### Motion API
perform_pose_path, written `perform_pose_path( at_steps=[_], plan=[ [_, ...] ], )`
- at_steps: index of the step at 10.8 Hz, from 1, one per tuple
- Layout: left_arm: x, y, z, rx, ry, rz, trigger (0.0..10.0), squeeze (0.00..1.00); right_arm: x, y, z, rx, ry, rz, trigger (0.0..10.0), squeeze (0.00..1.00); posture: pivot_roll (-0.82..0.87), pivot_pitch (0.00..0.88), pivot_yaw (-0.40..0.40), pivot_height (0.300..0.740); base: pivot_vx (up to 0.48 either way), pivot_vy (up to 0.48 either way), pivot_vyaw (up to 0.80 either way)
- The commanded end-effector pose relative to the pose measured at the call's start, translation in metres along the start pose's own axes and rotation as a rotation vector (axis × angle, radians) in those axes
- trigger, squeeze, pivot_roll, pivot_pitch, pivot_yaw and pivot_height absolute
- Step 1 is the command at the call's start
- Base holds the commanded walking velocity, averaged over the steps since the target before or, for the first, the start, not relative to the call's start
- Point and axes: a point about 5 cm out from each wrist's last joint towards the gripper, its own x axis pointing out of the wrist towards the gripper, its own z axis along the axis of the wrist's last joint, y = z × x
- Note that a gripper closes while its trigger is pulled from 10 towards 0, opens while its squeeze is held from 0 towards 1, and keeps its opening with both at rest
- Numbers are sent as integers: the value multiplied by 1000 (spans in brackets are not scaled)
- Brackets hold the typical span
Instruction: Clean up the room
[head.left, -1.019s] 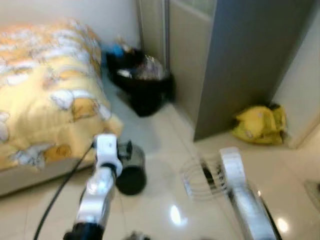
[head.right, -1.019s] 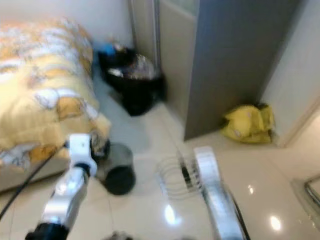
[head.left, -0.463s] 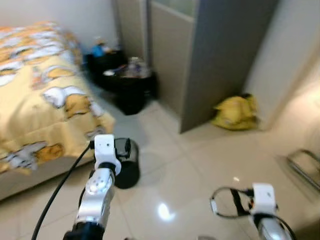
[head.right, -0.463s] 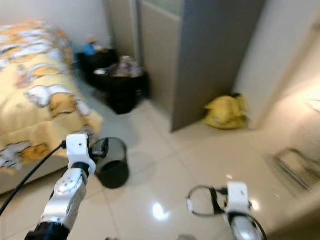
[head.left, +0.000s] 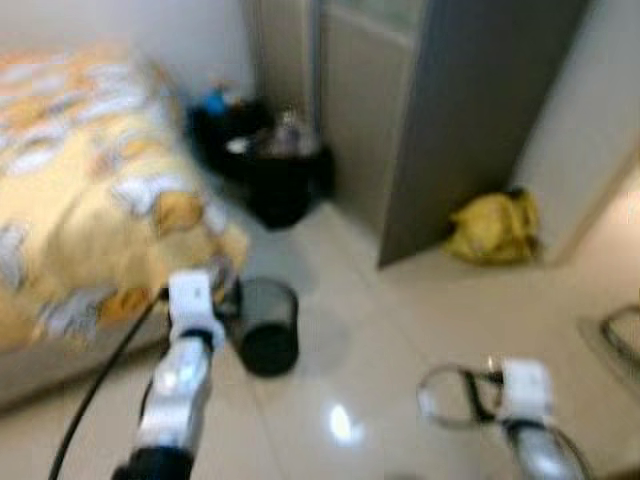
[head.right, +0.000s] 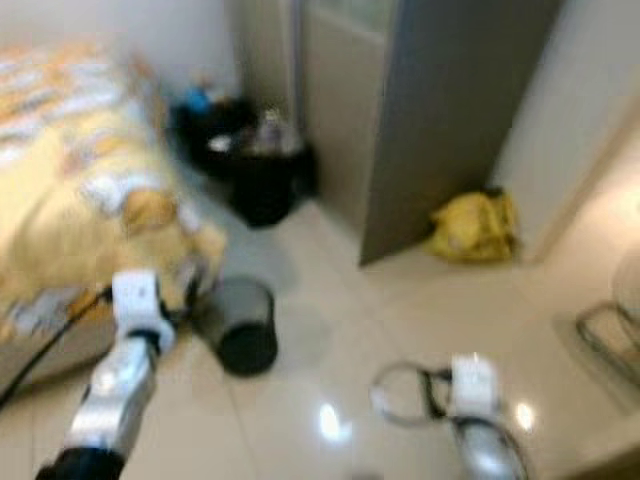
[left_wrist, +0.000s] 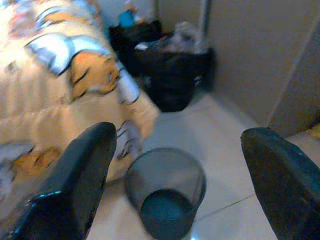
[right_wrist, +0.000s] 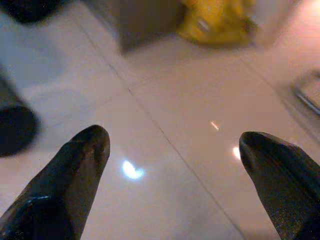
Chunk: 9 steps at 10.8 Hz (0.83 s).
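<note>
A: Status, near to far?

B: Both arms raised in front of me, head views blurred. My left gripper is spread wide with nothing between the fingers. My right gripper is also spread wide and empty, over bare glossy tile floor.

A: What's under the left one?

B: A small dark mesh wastebasket on the floor, standing upright with its mouth open toward me, just ahead of the left wrist. In the left wrist view it sits between my fingers, below them, not touching. It is just beside the bed corner.

A: Bed?

B: On my left, with a yellow quilt in a cartoon print hanging over the edge, close to the wastebasket rim.

A: Further out?

B: A black trash bag, full and open at the top, on the floor past the foot of the bed near the wall. Something blue beside it, too blurred to identify. To the right, a tall grey door panel. Past its foot, a crumpled yellow bag lies on the floor against the wall, well apart from both grippers.
</note>
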Motion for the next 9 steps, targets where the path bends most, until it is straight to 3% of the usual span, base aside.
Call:
perform_pose_path(
  at_steps=[1, 2, 4, 5, 6, 7, 8, 9],
  plan=[
    [2, -13, 9, 15, -47, -59, 10000, 0, -1, -13, -4, 25, 35, -67, 10000, 0, -199, 0, 51, 740, 0, 0, 0],
    [1, -15, 10, -5, -55, -79, 10000, 0, 3, -11, 5, 26, 2, -61, 10000, 0, -200, 0, 50, 740, 469, 0, 0],
    [2, -8, 4, -24, -17, -32, 10000, 0, 16, 12, 35, 23, -96, 7, 10000, 0, -204, 0, 48, 740, 469, 0, 0],
    [3, -6, 4, -30, -21, -21, 10000, 0, 9, 23, 33, 4, -159, 47, 10000, 0, -196, 0, 44, 740, 472, 0, 0],
    [3, -6, 6, -34, -32, -18, 10000, 0, 8, 37, 50, 2, -281, 78, 10000, 0, -193, 0, 43, 740, 472, 0, 0],
    [1, -10, 9, -21, -58, -32, 10000, 0, 5, 53, 84, -23, -458, 99, 10000, 0, -195, 0, 42, 740, 472, 0, 0],
    [-1, -18, 17, -3, -111, -68, 10000, 0, -6, 69, 127, 20, -639, 120, 10000, 0, -200, 0, 44, 740, 472, 0, 0],
    [-2, -20, 23, 28, -145, -78, 10000, 0, -13, 75, 142, 38, -689, 136, 10000, 0, -201, 0, 48, 740, 472, 0, 0]
  ],
)
